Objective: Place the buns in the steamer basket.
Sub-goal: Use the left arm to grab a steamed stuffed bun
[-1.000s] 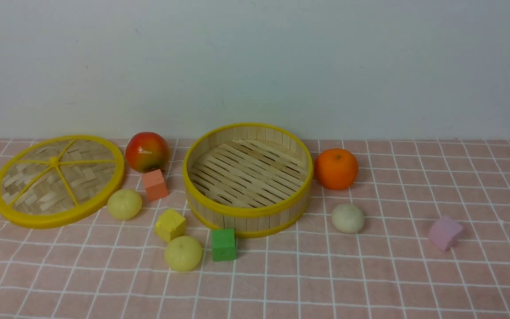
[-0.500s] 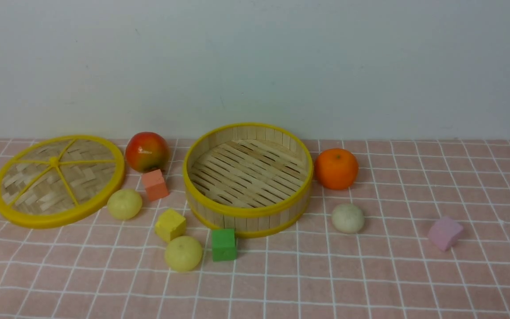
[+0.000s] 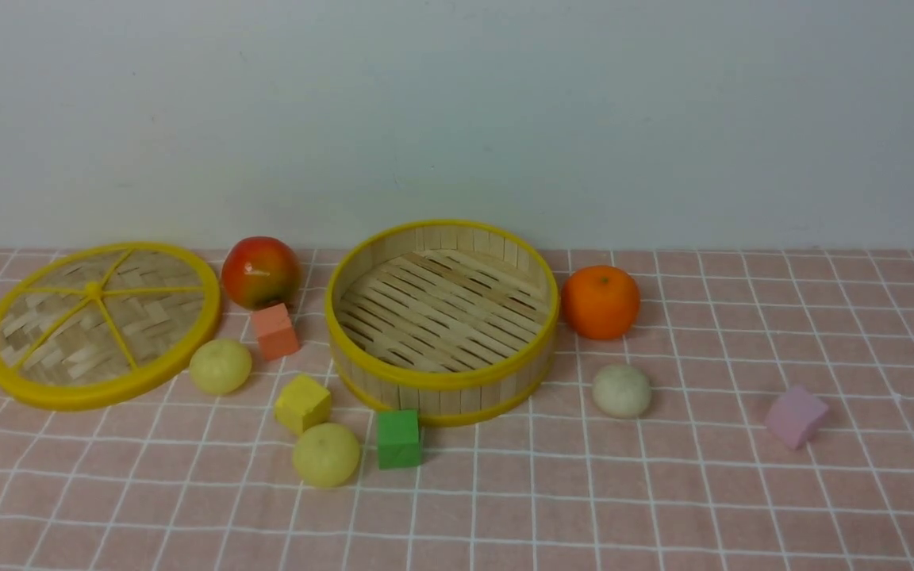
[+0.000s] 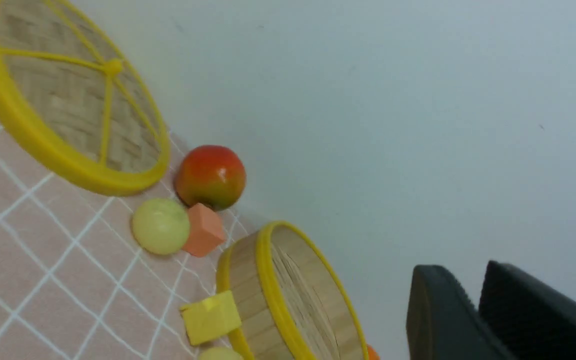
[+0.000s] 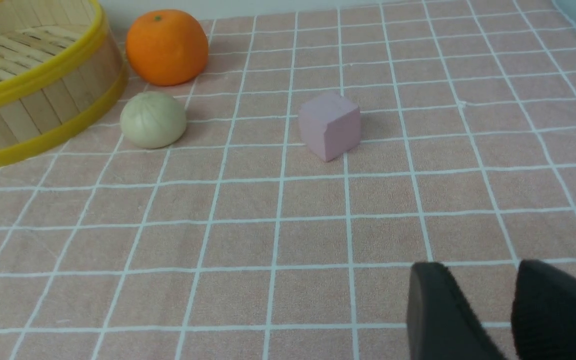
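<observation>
The steamer basket (image 3: 441, 379) stands empty at mid-table. One pale yellow bun (image 3: 220, 366) lies left of it, between the lid and the blocks. A second pale yellow bun (image 3: 326, 454) lies in front left, beside a green block. The off-white bun (image 3: 621, 390) lies to the basket's right, below the orange. No gripper shows in the front view. My left gripper (image 4: 465, 272) hangs in the air, fingers slightly open and empty, with the basket (image 4: 248, 280) and a yellow bun (image 4: 160, 226) ahead. My right gripper (image 5: 478, 267) is slightly open and empty above the cloth, well short of the off-white bun (image 5: 153, 120).
The flat woven lid (image 3: 100, 321) lies far left, a red-yellow apple (image 3: 261, 272) behind a salmon block (image 3: 275, 331). A yellow block (image 3: 302, 403) and a green block (image 3: 398, 438) sit by the basket's front. An orange (image 3: 600, 301) and a lilac block (image 3: 796, 415) are on the right.
The whole front view has shifted a few pixels to the left. No object has moved relative to the others.
</observation>
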